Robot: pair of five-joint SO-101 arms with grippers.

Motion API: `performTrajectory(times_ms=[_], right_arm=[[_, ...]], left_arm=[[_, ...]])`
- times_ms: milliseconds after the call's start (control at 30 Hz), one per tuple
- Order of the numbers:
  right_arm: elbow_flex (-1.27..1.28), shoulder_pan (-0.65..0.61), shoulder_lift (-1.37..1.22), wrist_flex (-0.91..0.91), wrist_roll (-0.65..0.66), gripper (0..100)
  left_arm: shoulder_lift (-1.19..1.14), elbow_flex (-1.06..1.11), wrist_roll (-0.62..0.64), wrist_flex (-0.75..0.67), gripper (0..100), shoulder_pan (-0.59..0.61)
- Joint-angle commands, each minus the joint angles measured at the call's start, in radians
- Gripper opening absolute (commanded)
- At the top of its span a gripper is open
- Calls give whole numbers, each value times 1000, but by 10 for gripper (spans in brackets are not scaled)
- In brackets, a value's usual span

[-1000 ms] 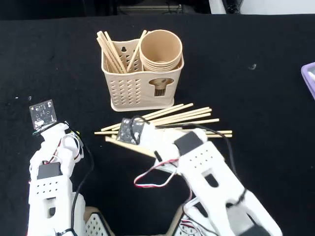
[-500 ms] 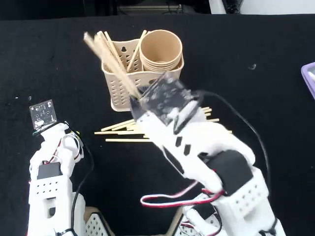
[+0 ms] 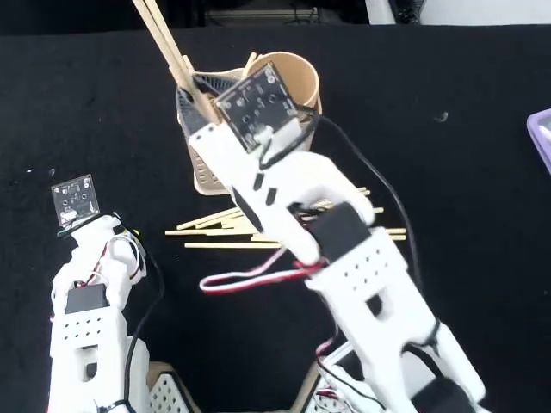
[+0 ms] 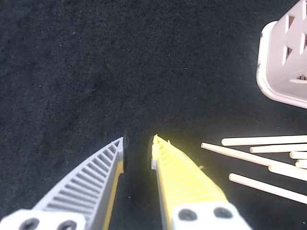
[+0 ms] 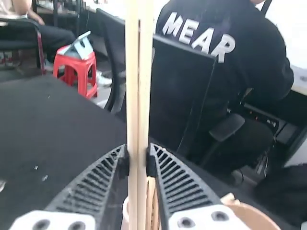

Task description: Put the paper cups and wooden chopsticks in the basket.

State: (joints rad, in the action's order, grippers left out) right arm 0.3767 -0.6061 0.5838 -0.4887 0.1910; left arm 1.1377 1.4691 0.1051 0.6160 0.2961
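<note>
From above, the right gripper hangs over the left side of the basket, which stands toward the far edge of the tabletop. It is clamped on a held pair of chopsticks that slants up and away toward the far left corner. A second ago this gripper was down among the loose chopsticks in the middle of the tabletop. Half a second ago it was rising with the pair angled across the basket's left wall, and it has since swung fully above the opening. The stacked cups sit in the basket's right side and have not shifted. A scatter of sticks lies just on the near side of the basket, so the job looks only partly done; the next call is to bring the pair's lower ends down inside the left compartment before letting go. The left arm has kept still by the near left corner. Its wrist view shows the left gripper low over bare tabletop with its fingers a narrow gap apart and nothing between them, the basket's corner and the ends of loose chopsticks lying off to one side. The right wrist view shows the right gripper closed tight on the held pair, the two sticks pressed side by side and running straight up out of its grip, with a cup rim just below.
</note>
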Motion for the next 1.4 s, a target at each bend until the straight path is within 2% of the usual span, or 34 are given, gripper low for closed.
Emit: performTrajectory(times_ms=[0,133,333,533,1000,1067,1200,1367], right_arm=[[-48,15,-50,144,-5,11],[-48,38,-101,233,-5,11],[-45,91,-203,270,-8,11],[-39,126,-266,273,-167,11],[-36,123,-367,264,-167,13],[-38,123,-367,241,-167,42],[-38,121,-361,169,-167,183],[-44,121,-326,127,-167,188]], left_arm=[[12,-7,5,-18,109,-5],[12,-7,5,-18,109,-5],[12,-7,5,-18,109,-5],[12,-7,5,-18,109,-5],[12,-7,5,-18,109,-7],[12,-7,5,-18,109,-7],[12,-7,5,-18,109,-7],[12,-7,5,-18,109,-7]])
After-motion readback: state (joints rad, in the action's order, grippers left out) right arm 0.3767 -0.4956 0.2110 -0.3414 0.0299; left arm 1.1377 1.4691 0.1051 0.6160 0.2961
